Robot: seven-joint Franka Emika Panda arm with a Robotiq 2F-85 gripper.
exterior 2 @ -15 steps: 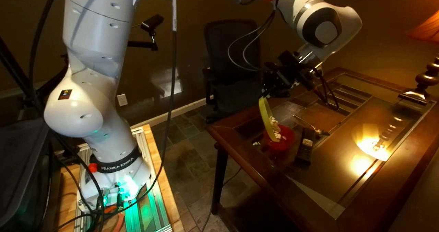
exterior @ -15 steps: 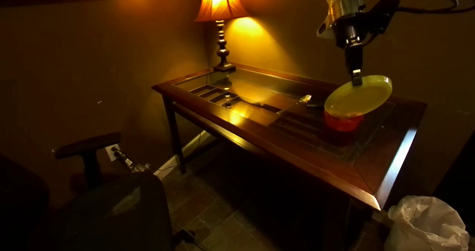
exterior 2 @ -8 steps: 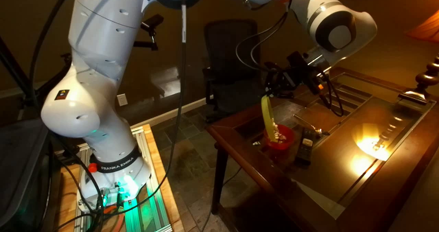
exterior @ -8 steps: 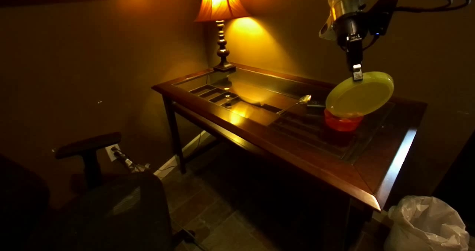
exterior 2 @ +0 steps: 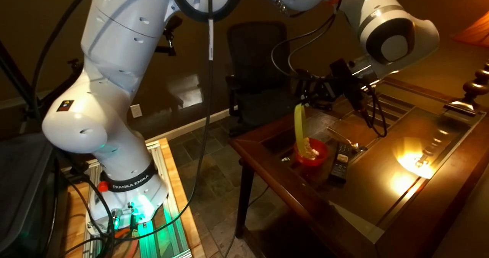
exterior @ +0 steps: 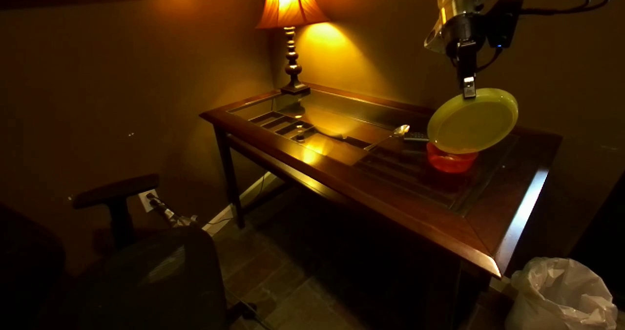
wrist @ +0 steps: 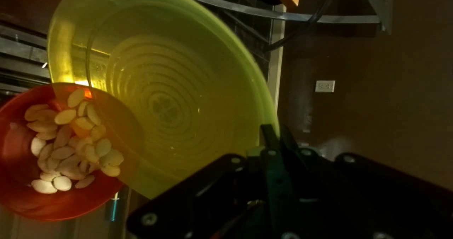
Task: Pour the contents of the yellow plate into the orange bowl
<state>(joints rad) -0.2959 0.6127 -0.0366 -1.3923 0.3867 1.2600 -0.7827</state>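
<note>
The yellow plate (wrist: 187, 76) was steeply tilted over the orange bowl (wrist: 16, 182), in which pale pieces (wrist: 63, 154) lay. The gripper (wrist: 278, 135) clasped the upper rim, above the bowl: a sound hold, since the plate was probably light, stiff and slick, liable to pivot.

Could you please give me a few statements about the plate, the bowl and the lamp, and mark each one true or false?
1. The jaws hold the plate by its rim. True.
2. Some pale pieces lie in the bowl. True.
3. The plate is held level. False: it is steeply tilted.
4. The bowl is wider than the plate. False: the plate is clearly the wider of the two.
5. The lamp on the table is lit. True.
6. The lamp stands right beside the bowl. False: they are toward opposite ends of the table.
</note>
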